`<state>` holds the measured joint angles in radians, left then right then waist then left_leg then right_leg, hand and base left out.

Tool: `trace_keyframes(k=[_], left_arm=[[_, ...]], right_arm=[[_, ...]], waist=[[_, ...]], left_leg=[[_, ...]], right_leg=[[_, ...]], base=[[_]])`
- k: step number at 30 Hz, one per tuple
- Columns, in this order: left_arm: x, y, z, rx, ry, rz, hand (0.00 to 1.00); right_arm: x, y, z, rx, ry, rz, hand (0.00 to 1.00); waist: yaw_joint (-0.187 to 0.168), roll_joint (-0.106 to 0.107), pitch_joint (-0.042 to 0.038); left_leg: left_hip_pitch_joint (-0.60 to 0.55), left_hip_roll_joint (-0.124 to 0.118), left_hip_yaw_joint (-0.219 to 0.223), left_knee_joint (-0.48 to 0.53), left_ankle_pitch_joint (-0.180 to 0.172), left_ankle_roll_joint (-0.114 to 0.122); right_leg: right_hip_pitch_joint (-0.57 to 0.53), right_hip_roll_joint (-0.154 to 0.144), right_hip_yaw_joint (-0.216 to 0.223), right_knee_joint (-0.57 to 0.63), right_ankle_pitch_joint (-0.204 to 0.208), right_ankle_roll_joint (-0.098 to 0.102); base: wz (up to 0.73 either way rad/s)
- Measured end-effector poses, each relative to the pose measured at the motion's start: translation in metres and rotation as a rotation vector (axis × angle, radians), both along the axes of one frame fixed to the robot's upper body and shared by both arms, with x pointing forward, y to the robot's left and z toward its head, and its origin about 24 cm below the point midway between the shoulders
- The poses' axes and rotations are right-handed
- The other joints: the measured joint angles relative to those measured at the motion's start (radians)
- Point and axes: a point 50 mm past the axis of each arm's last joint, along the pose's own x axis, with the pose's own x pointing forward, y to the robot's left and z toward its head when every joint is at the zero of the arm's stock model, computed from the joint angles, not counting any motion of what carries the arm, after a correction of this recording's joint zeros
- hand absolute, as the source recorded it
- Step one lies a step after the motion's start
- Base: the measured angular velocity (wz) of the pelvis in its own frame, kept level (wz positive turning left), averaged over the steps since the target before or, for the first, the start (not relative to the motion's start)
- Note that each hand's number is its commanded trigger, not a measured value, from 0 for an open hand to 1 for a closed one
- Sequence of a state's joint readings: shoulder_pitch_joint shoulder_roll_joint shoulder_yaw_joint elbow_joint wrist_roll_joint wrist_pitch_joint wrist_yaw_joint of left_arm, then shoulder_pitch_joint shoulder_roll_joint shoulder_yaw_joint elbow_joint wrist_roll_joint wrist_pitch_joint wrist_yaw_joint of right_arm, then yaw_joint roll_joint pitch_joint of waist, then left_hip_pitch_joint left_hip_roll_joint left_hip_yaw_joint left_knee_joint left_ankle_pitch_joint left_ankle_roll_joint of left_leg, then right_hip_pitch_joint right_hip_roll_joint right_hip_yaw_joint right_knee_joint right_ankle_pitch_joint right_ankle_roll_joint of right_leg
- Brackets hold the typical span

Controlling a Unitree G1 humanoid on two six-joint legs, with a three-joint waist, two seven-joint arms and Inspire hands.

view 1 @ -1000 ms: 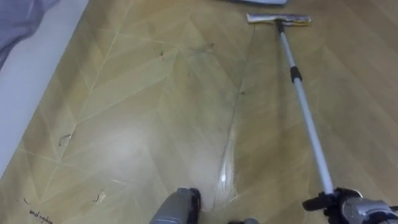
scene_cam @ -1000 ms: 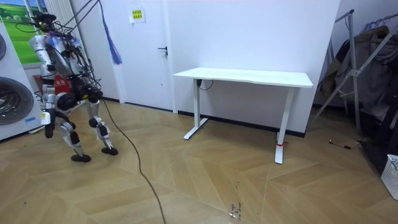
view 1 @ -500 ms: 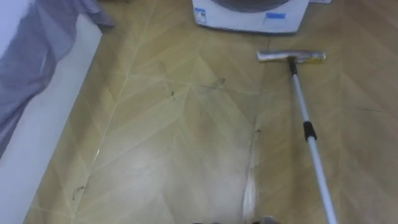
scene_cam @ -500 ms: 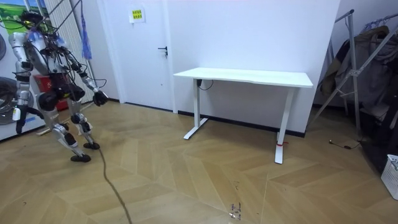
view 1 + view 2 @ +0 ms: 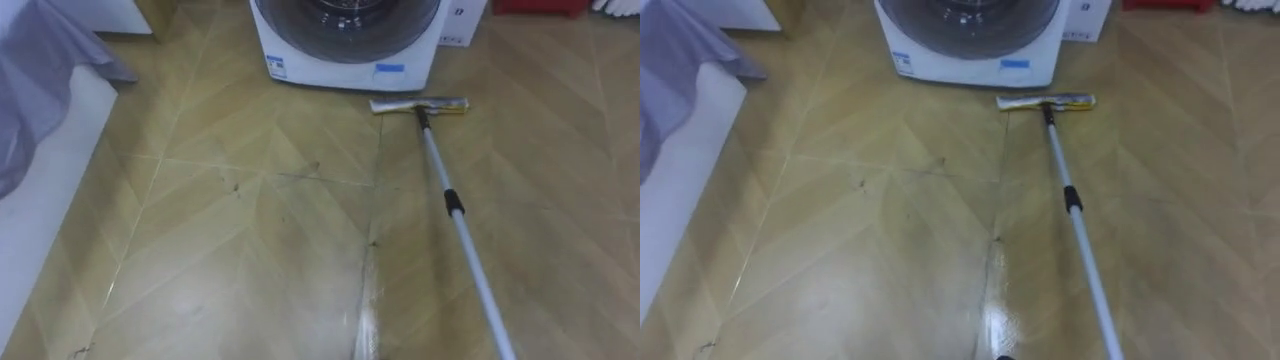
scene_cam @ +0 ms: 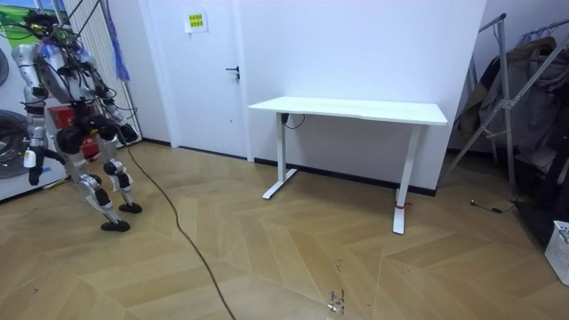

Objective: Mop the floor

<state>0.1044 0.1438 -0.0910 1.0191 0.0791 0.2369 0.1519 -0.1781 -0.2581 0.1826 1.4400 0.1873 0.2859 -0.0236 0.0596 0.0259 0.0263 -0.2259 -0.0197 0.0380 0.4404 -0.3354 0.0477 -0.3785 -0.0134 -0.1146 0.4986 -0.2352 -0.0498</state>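
The yellow-edged flat mop head (image 5: 419, 105) on its silver pole now lies closer to the white washing machine (image 5: 345, 50) at upper centre, so this stroke seems spent; my robot hand (image 6: 34, 167) grip I cannot tell.

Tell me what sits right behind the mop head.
A washing machine, its white front close behind the mop head. The floor under the head is covered.

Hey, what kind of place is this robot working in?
Probably a home-style room, perhaps a test space set up like one: a front-loading washing machine stands on the wooden floor, a mop rests its head just before it, and a white desk stands by the wall.
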Motion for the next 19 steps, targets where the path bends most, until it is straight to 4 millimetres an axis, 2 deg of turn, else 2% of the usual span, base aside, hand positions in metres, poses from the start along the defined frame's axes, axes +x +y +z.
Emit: trace_keyframes(k=[2,4,6,9,13,14,19], left_arm=[[-0.009,0.004,0.000,0.025,0.011,0.008,0.00],[-0.026,0.005,-0.002,0.037,0.062,-0.009,0.00],[-0.034,0.007,-0.002,0.059,0.092,-0.039,0.00],[-0.043,0.014,0.000,0.101,0.123,-0.055,0.00],[-0.048,0.017,0.000,0.115,0.153,-0.042,0.00],[-0.050,0.017,0.000,0.116,0.160,-0.038,0.00],[-0.054,0.017,-0.001,0.110,0.185,-0.014,0.00]], right_arm=[[-0.012,0.007,-0.005,0.039,0.016,-0.010,1.00],[-0.026,0.007,-0.008,0.056,0.033,0.018,1.00],[-0.037,0.006,-0.009,0.051,0.067,0.063,1.00],[-0.053,0.005,-0.010,0.049,0.129,0.121,1.00],[-0.086,0.006,-0.012,0.055,0.211,0.172,1.00],[-0.089,0.007,-0.012,0.058,0.223,0.182,1.00],[-0.116,0.021,-0.015,0.133,0.293,0.175,1.00]], waist=[[0.010,-0.017,-0.0069],[-0.002,-0.017,-0.0107],[-0.002,-0.023,-0.0136],[-0.004,-0.036,-0.0225],[-0.023,-0.038,-0.0266],[-0.025,-0.038,-0.0275],[-0.038,-0.039,-0.0281]], left_leg=[[0.041,0.009,-0.007,-0.034,0.006,-0.009],[0.094,0.017,-0.016,-0.065,0.011,-0.013],[0.144,0.021,-0.013,-0.097,0.015,-0.018],[0.228,0.023,-0.012,-0.162,0.035,-0.022],[0.310,0.032,0.011,-0.197,0.041,-0.025],[0.320,0.034,0.016,-0.202,0.041,-0.025],[0.382,0.041,0.044,-0.222,0.041,-0.025]], right_leg=[[0.041,0.004,-0.005,-0.031,0.004,-0.005],[0.101,0.016,-0.025,-0.075,0.007,-0.009],[0.141,0.021,-0.019,-0.091,0.006,-0.009],[0.204,0.035,0.003,-0.125,0.006,-0.009],[0.280,0.051,0.005,-0.159,0.005,-0.009],[0.288,0.052,0.007,-0.160,0.004,-0.010],[0.330,0.067,0.061,-0.160,0.004,-0.012]], base=[[0.05],[0.09],[-0.05],[-0.10],[-0.05],[-0.24],[-0.22]])
